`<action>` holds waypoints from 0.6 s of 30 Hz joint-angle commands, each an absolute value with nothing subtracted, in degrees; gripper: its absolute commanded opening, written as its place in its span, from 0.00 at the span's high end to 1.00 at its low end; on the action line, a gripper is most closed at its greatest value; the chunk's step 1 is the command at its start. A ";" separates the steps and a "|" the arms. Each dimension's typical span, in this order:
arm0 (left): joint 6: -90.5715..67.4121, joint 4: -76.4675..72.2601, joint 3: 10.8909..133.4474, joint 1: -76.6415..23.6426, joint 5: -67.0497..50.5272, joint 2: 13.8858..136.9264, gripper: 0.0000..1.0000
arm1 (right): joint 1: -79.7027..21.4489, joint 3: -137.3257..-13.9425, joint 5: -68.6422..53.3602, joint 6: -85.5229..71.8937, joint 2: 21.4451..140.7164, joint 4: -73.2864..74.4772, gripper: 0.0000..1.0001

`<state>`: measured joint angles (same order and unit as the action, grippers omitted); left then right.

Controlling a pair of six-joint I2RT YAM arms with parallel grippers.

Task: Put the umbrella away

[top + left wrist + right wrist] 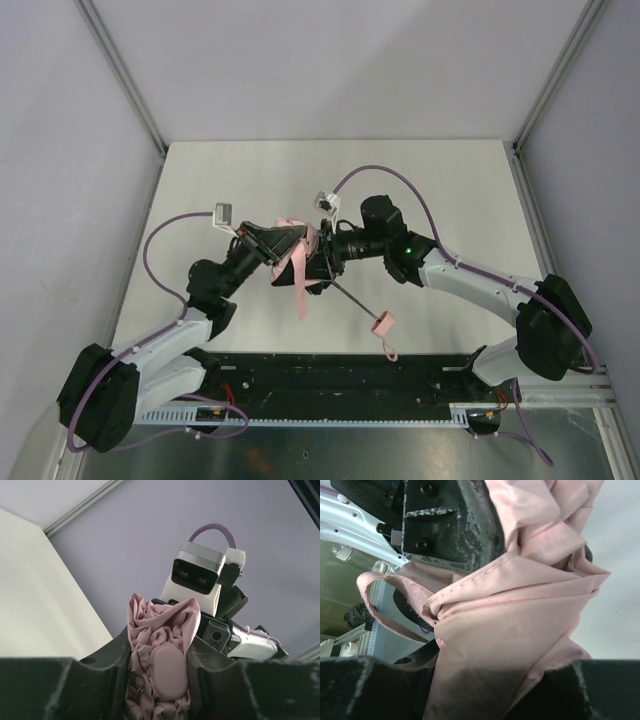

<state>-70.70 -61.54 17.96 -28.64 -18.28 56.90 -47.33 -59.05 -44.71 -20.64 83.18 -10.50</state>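
The pale pink umbrella (297, 248) hangs above the middle of the table between both grippers. Its thin black shaft (352, 298) slants down to the right to the small pink handle (382, 322), with the strap loop (389, 347) trailing below. My left gripper (283, 243) is shut on the bunched fabric and a pink end cap (169, 671). My right gripper (322, 252) is shut on the folded pink fabric (520, 630) from the right. A pink closure strap (300, 288) dangles under the canopy.
The white table (250, 180) is walled by grey panels on the left, back and right. A black rail (330, 375) with the arm bases runs along the near edge. The right wrist camera housing (197, 575) looms close in the left wrist view.
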 commanded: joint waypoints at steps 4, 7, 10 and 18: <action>-70.40 -77.71 18.42 -29.67 -20.29 58.46 1.00 | -48.16 -60.70 -31.18 -17.36 79.78 -2.00 0.63; -67.02 -78.44 18.35 -29.22 -19.15 58.34 1.00 | -48.49 -60.76 -23.33 -17.00 76.17 4.22 0.34; -63.74 -78.45 19.10 -27.90 -18.25 58.25 1.00 | -48.29 -60.72 -17.68 -17.48 72.43 9.06 0.21; -58.10 -78.42 22.63 -23.56 -17.03 58.28 1.00 | -48.15 -60.68 -7.37 -22.96 60.83 18.30 0.13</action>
<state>-62.39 -71.46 18.24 -25.15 -18.65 59.55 -48.27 -59.09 -16.75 -19.25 67.31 12.49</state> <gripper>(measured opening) 0.362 0.858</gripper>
